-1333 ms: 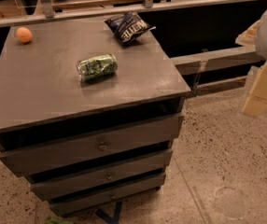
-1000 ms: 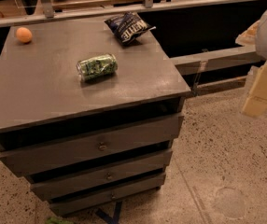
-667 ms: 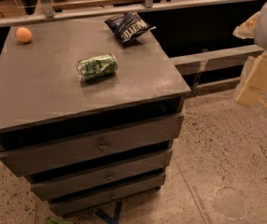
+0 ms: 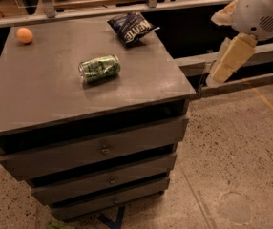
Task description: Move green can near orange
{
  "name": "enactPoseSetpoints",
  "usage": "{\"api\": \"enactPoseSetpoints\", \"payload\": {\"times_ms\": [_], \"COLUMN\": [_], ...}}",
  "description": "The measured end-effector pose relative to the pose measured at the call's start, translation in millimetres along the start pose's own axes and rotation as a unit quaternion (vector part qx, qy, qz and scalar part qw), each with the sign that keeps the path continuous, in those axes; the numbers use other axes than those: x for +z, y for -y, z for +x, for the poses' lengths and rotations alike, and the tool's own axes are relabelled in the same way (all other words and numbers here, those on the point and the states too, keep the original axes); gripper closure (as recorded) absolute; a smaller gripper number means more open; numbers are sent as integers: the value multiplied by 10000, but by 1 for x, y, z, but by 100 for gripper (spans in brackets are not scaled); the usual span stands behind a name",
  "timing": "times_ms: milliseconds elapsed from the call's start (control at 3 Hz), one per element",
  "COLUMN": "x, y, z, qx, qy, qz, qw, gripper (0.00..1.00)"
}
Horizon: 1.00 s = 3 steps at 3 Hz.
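The green can (image 4: 99,68) lies on its side near the middle of the grey cabinet top (image 4: 46,94). The orange (image 4: 24,35) sits at the far left corner of the top, well apart from the can. My gripper (image 4: 227,61) hangs in the air off the right side of the cabinet, well above the height of the top. It is away from the can and holds nothing that I can see.
A dark blue crinkled chip bag (image 4: 131,27) lies at the far right corner of the top, behind the can. The cabinet has three drawers (image 4: 103,149) below. A rail and a low ledge (image 4: 241,51) run behind and to the right. Speckled floor (image 4: 236,166) lies at the right.
My arm and gripper have moved left and a little up, closer to the cabinet's right edge. The can, orange and bag have not moved.
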State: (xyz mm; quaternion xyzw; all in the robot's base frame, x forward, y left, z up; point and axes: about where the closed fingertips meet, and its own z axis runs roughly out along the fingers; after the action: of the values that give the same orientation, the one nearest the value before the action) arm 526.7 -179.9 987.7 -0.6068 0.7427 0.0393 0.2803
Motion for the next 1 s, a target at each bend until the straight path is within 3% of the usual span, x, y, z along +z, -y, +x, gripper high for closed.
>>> {"api": "enactPoseSetpoints", "payload": {"times_ms": [333,1000], "x": [32,40], "y": [26,27], "z": [-27,-35], "qx": [-227,-195], "qy": [248,383], "qz": [-120,-47], "qw": [9994,9991], "gripper": [0,0]}}
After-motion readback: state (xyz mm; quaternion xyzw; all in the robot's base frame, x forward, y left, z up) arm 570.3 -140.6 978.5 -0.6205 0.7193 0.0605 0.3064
